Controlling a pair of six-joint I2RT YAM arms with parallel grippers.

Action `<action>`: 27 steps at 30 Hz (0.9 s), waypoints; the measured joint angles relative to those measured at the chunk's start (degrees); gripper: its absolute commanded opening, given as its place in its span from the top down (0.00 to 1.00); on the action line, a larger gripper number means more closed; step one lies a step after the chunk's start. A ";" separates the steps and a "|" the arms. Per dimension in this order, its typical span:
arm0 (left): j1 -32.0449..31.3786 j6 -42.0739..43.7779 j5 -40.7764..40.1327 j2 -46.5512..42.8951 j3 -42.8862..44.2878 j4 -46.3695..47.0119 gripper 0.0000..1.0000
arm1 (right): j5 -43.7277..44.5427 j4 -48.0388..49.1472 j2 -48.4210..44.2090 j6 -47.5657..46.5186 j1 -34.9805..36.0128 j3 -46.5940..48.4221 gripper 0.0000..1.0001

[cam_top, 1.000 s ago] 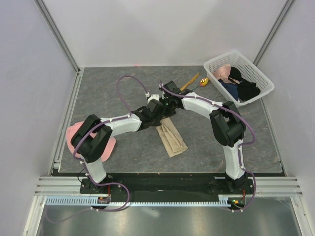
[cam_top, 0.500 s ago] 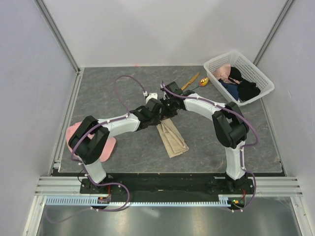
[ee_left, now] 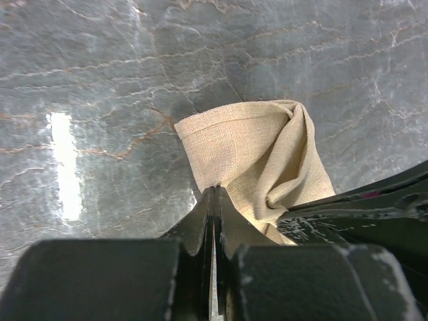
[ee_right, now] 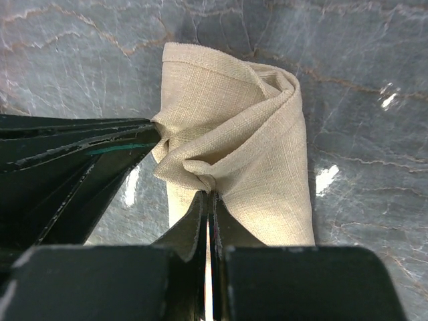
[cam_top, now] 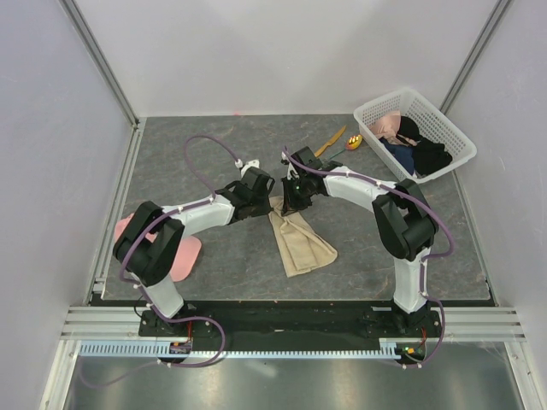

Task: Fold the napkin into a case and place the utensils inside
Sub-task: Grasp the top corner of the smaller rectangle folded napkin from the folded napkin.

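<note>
The beige napkin (cam_top: 303, 243) lies as a long folded strip mid-table, its far end bunched and raised. My left gripper (cam_top: 270, 203) is shut on that end's left edge; in the left wrist view the fingertips (ee_left: 214, 192) pinch the napkin (ee_left: 251, 150). From the right, my right gripper (cam_top: 290, 204) is shut on a fold of the same end, and its own view shows it (ee_right: 208, 195) biting the cloth (ee_right: 247, 127). The utensils lie beyond: an orange knife (cam_top: 329, 142) and a yellow-bowled spoon (cam_top: 353, 142).
A white basket (cam_top: 453, 137) of dark and pink clothes stands at the back right. A pink mat (cam_top: 186, 254) lies under the left arm at the near left. The two grippers are almost touching; each wrist view shows the other's fingers (ee_left: 374, 207) (ee_right: 67, 150).
The left gripper closed on the napkin's far end. Both grippers shifted slightly, and the napkin's near end has spread wider and swung a little to the right.
</note>
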 measured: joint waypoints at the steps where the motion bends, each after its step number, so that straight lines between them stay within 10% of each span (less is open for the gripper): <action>1: 0.00 -0.07 0.26 0.00 -0.09 0.13 0.98 | -0.17 0.04 0.00 0.00 0.02 -0.20 1.00; 27: 0.24 0.33 4.37 -3.17 -3.13 3.54 0.98 | 4.52 -8.76 6.56 2.19 3.50 9.03 1.00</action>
